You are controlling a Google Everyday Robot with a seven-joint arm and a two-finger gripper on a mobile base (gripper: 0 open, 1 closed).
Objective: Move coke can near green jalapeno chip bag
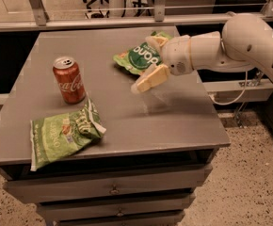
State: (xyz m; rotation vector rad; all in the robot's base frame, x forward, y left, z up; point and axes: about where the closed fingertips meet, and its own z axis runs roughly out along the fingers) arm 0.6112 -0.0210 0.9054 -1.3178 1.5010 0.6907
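The coke can point(69, 80) stands upright on the left part of the grey table point(174, 121). The green jalapeno chip bag point(61, 134) lies flat near the front left edge, just in front of the can and slightly apart from it. My gripper point(142, 64) hovers above the table's right middle, well to the right of the can. Its cream fingers point(151, 79) are spread open and hold nothing.
A brighter green bag with a dark round logo point(137, 56) lies at the back of the table, just behind my gripper. The white arm point(249, 41) reaches in from the right. Drawers point(113, 189) sit under the tabletop. A railing and office chairs stand behind.
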